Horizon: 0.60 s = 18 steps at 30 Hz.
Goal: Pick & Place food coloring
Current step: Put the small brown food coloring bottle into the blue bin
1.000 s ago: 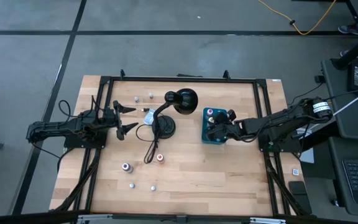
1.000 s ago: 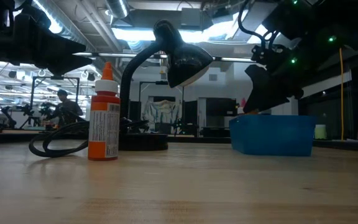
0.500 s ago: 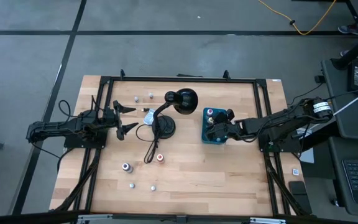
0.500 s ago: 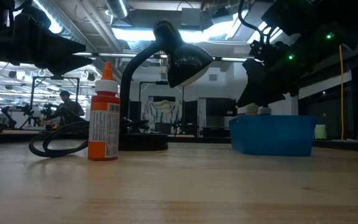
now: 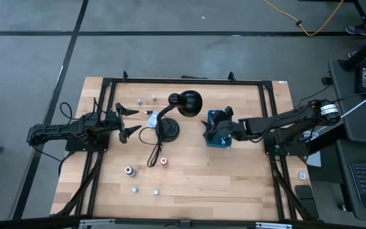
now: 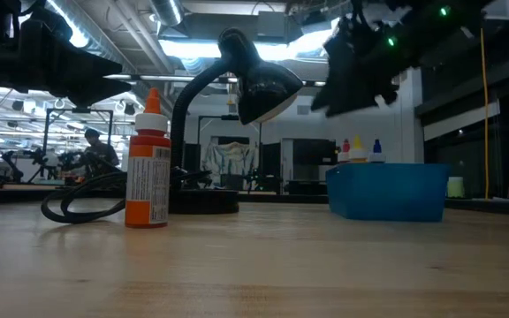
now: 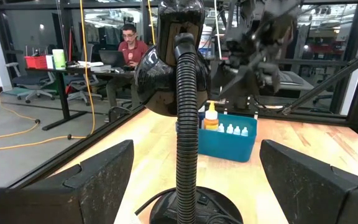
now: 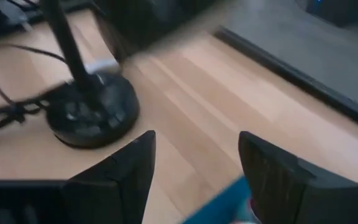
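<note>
Several tiny food coloring bottles stand on the table: an orange one, others near the front and the far edge. More bottles stand upright inside the teal box, their tips showing over its rim. My right gripper hovers open above the box's left part, holding nothing. My left gripper is open at the table's left, facing the lamp.
A black desk lamp stands mid-table between the arms, its cord trailing toward the near edge. Bare wood lies on the near right. A person sits in the room beyond.
My right gripper has risen out of the teal box and shifted toward the table's left, toward the lamp. The bottles in the box, hidden behind it before, now show standing upright.
</note>
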Tool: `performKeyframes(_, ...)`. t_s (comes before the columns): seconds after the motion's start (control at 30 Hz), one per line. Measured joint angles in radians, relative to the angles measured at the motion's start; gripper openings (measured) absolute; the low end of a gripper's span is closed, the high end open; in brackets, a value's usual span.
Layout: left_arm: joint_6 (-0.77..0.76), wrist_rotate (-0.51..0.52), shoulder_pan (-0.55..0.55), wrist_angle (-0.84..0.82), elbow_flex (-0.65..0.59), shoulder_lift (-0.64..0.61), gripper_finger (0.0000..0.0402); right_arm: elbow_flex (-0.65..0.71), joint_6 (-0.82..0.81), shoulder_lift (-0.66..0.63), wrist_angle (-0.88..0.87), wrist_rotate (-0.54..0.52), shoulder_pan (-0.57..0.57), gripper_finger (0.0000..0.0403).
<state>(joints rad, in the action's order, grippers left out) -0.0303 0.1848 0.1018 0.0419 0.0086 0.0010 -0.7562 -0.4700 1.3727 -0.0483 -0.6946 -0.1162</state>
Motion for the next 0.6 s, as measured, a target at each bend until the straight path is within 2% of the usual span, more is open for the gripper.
performKeyframes(0.4,0.018,0.0,0.0,0.007,0.0,0.0,0.0345,-0.24,0.179,0.0,-0.021,0.162,-0.036,0.0231)
performKeyframes(0.53,0.006,0.0,0.0,0.007,0.0,0.0,0.0345,-0.327,0.198,0.0,-0.064,0.276,-0.053,0.0231)
performKeyframes(0.6,-0.048,0.0,0.0,0.007,0.0,0.0,0.0345,-0.371,0.196,0.0,-0.09,0.333,-0.06,0.0231)
